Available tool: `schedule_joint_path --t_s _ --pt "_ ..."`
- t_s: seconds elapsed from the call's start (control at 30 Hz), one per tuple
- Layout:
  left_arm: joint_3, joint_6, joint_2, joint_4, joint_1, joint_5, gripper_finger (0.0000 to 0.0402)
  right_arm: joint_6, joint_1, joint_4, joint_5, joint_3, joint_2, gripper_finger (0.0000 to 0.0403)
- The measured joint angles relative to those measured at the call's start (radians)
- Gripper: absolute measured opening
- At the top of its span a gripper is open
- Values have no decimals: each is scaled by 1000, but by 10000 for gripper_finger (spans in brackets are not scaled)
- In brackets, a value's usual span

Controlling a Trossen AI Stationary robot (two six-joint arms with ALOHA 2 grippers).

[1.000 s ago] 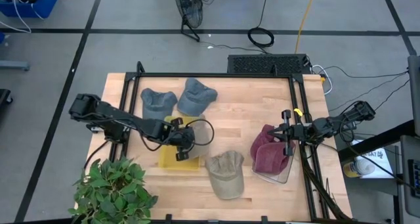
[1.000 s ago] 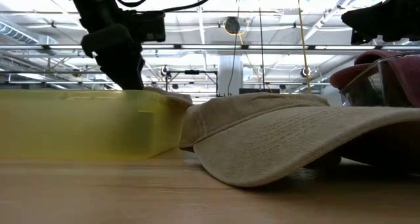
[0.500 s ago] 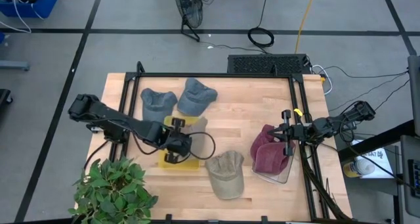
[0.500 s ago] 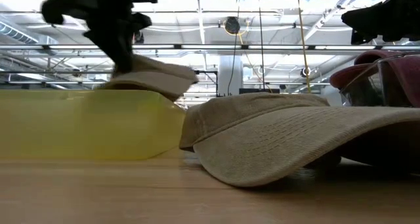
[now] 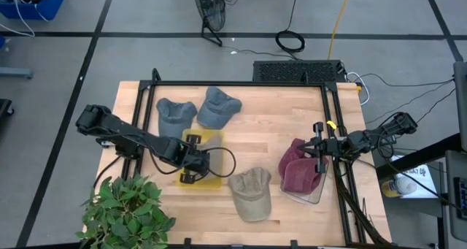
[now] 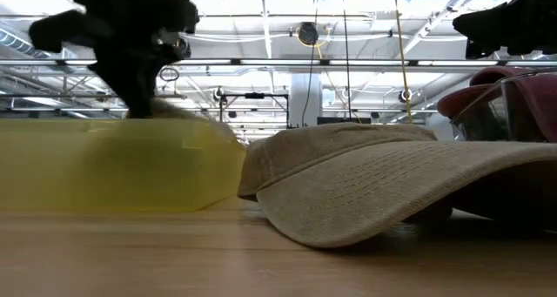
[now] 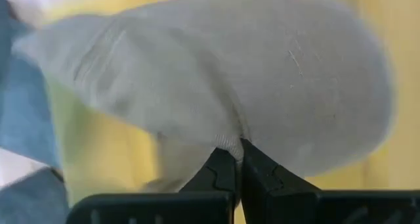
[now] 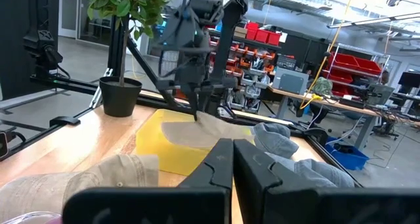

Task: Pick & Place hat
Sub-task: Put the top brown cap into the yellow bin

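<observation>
A leafy green potted plant stands at the near left corner of the pale wooden counter. Next to it, the left pincer is pressed together, pinching the pale beige fabric cap over the shallow yellow plastic bin. Two grey-blue caps lie beside each other at the far side, just beyond the bin. A tan corduroy cap rests on the counter right of the bin. Farther right, a maroon cap sits in a clear plastic bin, and the right pincer hangs above it, fingers pressed together, empty.
</observation>
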Motion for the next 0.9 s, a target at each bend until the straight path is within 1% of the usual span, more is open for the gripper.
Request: schedule_joint_path --t_s 0.27,0.33,0.47,0.53,0.7,0.9 --pt "-106 7 -1 48 15 3 6 0 0 0 0 0 0 0" --pt "-126 2 -1 63 20 21 5 0 0 0 0 0 0 0" --pt "-134 -9 -1 94 25 33 11 0 0 0 0 0 0 0" --pt "-125 -21 -1 96 25 39 31 -1 0 0 0 0 0 0" --pt "-95 -44 -1 96 24 40 100 -1 0 0 0 0 0 0" --pt "-7 -71 -1 44 24 24 183 -1 0 0 0 0 0 0"
